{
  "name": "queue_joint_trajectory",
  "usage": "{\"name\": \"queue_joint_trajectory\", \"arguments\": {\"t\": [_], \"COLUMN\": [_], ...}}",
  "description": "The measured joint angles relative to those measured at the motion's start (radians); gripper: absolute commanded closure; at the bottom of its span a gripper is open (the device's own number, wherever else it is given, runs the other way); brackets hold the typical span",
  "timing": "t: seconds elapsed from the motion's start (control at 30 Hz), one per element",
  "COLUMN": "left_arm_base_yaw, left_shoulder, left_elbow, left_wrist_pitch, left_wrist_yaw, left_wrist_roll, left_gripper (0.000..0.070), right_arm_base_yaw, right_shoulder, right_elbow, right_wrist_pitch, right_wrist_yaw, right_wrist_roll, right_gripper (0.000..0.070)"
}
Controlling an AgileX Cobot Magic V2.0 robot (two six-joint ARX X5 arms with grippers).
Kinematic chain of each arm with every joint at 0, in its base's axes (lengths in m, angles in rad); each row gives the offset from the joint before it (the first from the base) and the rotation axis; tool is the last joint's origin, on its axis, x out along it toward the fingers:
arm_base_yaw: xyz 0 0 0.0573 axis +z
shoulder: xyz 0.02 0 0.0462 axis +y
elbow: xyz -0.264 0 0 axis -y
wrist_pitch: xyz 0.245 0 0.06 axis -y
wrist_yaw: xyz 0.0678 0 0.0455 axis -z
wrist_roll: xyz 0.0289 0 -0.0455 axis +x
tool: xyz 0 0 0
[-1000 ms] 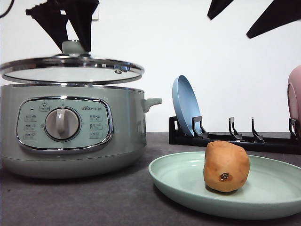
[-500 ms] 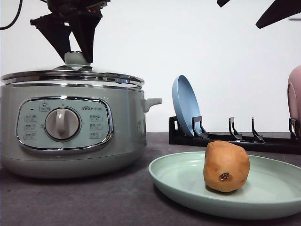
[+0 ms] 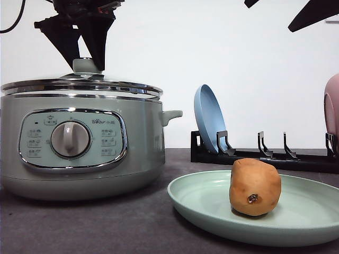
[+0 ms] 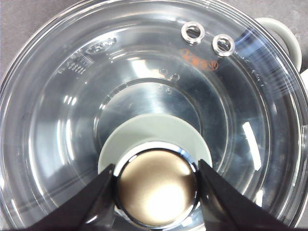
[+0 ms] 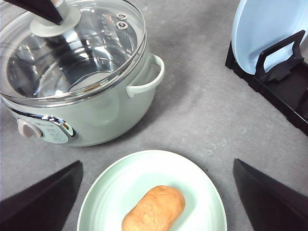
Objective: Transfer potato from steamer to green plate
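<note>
Potato (image 3: 255, 187) mid green plate (image 3: 206, 209), clear of rim, R hand (image 5: 156, 202) spread above.

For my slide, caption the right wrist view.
Potato rests on the green plate beside the steamer.

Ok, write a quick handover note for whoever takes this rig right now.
Left gripper: fingers on either side of the lid knob, lid held just above the steamer.
Right gripper: open, empty, above the green plate.
Potato: lying on the green plate, so the transfer is done.
Left: seat the lid, release the knob, pull both arms clear.
</note>
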Motion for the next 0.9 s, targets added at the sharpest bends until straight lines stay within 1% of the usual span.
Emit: {"name": "queue_joint_trajectory", "arguments": {"t": [0.3, 0.53, 0.77, 0.83, 0.87, 0.9], "left_arm_base_yaw": [0.0, -0.004, -0.006, -0.006, -0.006, -0.006], "left_shoulder": [0.021, 0.034, 0.034, 0.034, 0.034, 0.034], "left_elbow": [0.006, 0.013, 0.014, 0.014, 0.014, 0.014], "left_wrist_pitch": [-0.007, -0.011, -0.01, -0.01, -0.01, -0.01], "left_wrist_yaw": [-0.001, -0.038, -0.041, -0.041, -0.041, -0.041], "left_wrist_roll": [0.0, 0.001, 0.0, -0.001, -0.001, -0.004], "left_gripper": [0.0691, 0.0691, 0.069, 0.0652, 0.0619, 0.0555], "right_arm_base_yaw": [0.0, 0.0, 0.0, 0.0, 0.0, 0.0], "right_shoulder": [0.0, 0.0, 0.0, 0.0, 0.0, 0.0], "right_elbow": [0.0, 0.0, 0.0, 0.0, 0.0, 0.0], "right_wrist_pitch": [0.0, 0.0, 0.002, 0.003, 0.004, 0.004], "right_wrist_yaw": [0.0, 0.0, 0.0, 0.0, 0.0, 0.0], "right_wrist_roll": [0.0, 0.0, 0.0, 0.0, 0.0, 0.0], "right_gripper": [0.0067, 0.0067, 0.0067, 0.0067, 0.0067, 0.0067]}}
